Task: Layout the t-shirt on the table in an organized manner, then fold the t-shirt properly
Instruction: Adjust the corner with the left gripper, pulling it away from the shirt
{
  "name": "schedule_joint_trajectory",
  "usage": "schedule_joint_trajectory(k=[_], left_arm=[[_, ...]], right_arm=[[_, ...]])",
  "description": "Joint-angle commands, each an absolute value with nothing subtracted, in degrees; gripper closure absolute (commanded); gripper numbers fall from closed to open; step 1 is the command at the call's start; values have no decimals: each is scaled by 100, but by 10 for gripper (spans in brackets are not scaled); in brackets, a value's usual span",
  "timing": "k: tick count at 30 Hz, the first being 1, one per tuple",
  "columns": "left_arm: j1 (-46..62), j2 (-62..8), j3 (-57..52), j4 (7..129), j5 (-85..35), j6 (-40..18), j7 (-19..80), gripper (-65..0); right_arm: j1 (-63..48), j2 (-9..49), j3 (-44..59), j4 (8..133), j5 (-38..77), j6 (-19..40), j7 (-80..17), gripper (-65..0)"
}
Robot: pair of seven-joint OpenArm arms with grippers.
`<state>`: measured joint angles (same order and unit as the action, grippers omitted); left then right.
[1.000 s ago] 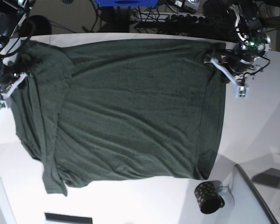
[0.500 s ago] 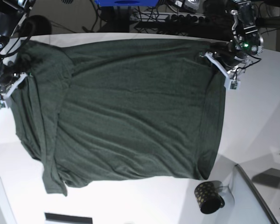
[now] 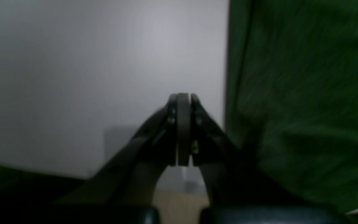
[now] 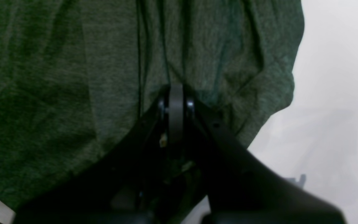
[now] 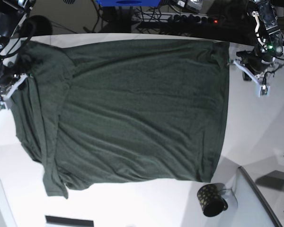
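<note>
t-shirt [image 4: 73, 77] cropped, its grip perhaps hidden

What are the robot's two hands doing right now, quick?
Left gripper: closed, holding nothing, beside the t-shirt.
Right gripper: closed; whether it pinches the t-shirt cannot be told.

One t-shirt [image 5: 132, 111] lies spread across the middle of the base view, and there is one table [image 5: 255, 132] under it. Two grippers are in view: the left gripper [image 5: 252, 71] at the upper right of the frame and the right gripper [image 5: 9, 87] at the upper left, one for each arm. One mug [image 5: 210, 198] stands at the lower right. One grey panel [image 5: 255, 198] sits just beside it in the lower right corner, and one blue object [image 5: 128, 3] shows at the top edge.
</note>
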<state>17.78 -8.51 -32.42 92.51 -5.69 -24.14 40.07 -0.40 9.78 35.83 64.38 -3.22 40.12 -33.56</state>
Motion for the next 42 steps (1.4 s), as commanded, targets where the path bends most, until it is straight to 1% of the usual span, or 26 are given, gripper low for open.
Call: schedule_joint_trajectory(k=[1, 4, 8, 10, 13, 18, 29, 34, 38, 42], left_arm=[[1833, -690, -3240, 9560, -620, -2440, 3934, 0], [1851, -277, -3037, 9877, -602, -2440, 3934, 0], [1868, -171, -2273, 9587, -576, -2422, 3934, 0], [1833, -171, -2158, 9323, -567, -2422, 3916, 0], [1807, -207, -2167, 9015, -567, -2422, 3908, 0], [1912, -365, -2422, 8936, -558, -2413, 3908, 0], [2659, -558, -2501, 9015, -558, -2413, 3925, 0], [2932, -664, -2510, 9367, -567, -2413, 3925, 0], [2835, -664, -2607, 9560, -576, -2413, 3925, 0], [2308, -629, -2853, 9437, -567, -2413, 3925, 0]], right_arm=[[-40, 1059, 3582, 6466, -470, 4000, -3530, -2], [-40, 1059, 3582, 6466, -470, 4000, -3530, -2], [-40, 1059, 3582, 6466, -470, 4000, -3530, -2], [-40, 1059, 3582, 6466, -470, 4000, -3530, -2], [-40, 1059, 3582, 6466, -470, 4000, -3530, -2], [-40, 1068, 3582, 6466, -470, 4000, -3530, -2], [-40, 1068, 3582, 6466, -470, 4000, -3530, -2], [-40, 1068, 3582, 6466, -470, 4000, -3530, -2], [-40, 1059, 3582, 6466, -470, 4000, -3530, -2], [-40, 1051, 3582, 6466, -470, 4000, -3530, -2]])
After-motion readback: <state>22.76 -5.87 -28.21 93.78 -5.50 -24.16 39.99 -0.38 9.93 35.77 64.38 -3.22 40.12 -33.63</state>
